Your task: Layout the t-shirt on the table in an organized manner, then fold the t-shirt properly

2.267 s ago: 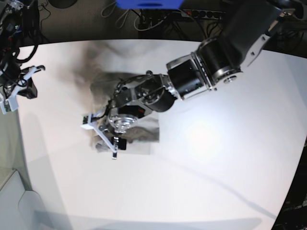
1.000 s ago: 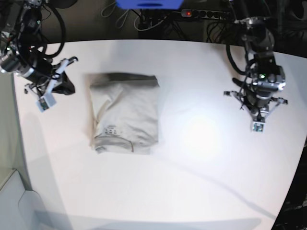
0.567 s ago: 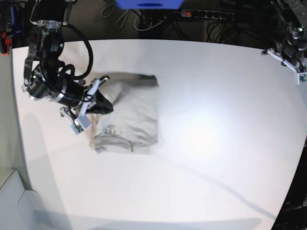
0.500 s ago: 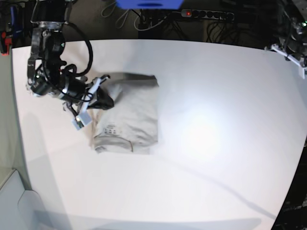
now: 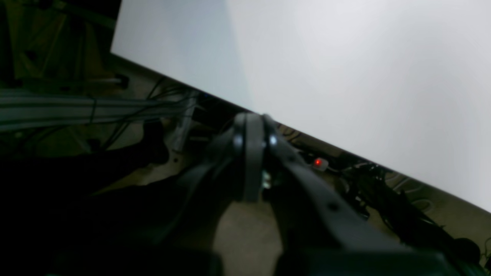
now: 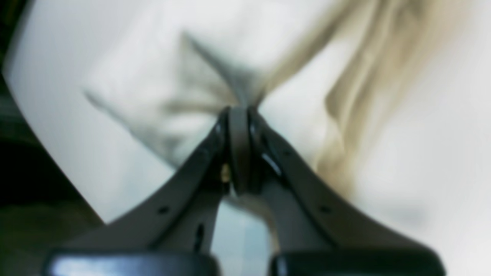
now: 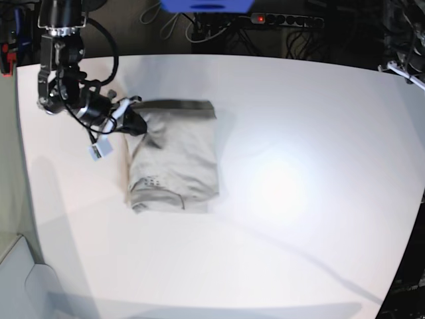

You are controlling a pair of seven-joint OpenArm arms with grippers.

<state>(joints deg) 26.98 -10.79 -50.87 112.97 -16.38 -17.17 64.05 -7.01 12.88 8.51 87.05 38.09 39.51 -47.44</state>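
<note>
The t-shirt (image 7: 179, 159) lies as a folded light grey-beige rectangle on the left half of the white table (image 7: 299, 199). My right gripper (image 7: 137, 125) is at the shirt's upper left edge, shut on a pinch of cloth. In the right wrist view the fingertips (image 6: 238, 113) meet on a raised peak of the t-shirt (image 6: 184, 76), and creases fan out from it. My left gripper (image 5: 251, 126) is shut with nothing in it and hangs past the table (image 5: 345, 57) edge, above the floor. Only a bit of the left arm (image 7: 404, 68) shows at the far right.
Behind the table's far edge lie a power strip (image 7: 259, 18) with a red light (image 5: 317, 162) and several cables. A blue object (image 7: 206, 5) sits at the top middle. The table's left edge runs close to the right arm.
The right gripper has come down and to the right and now has the shirt's left edge pinched, tugging that corner out. The left arm has slid further out of view at the far right.
</note>
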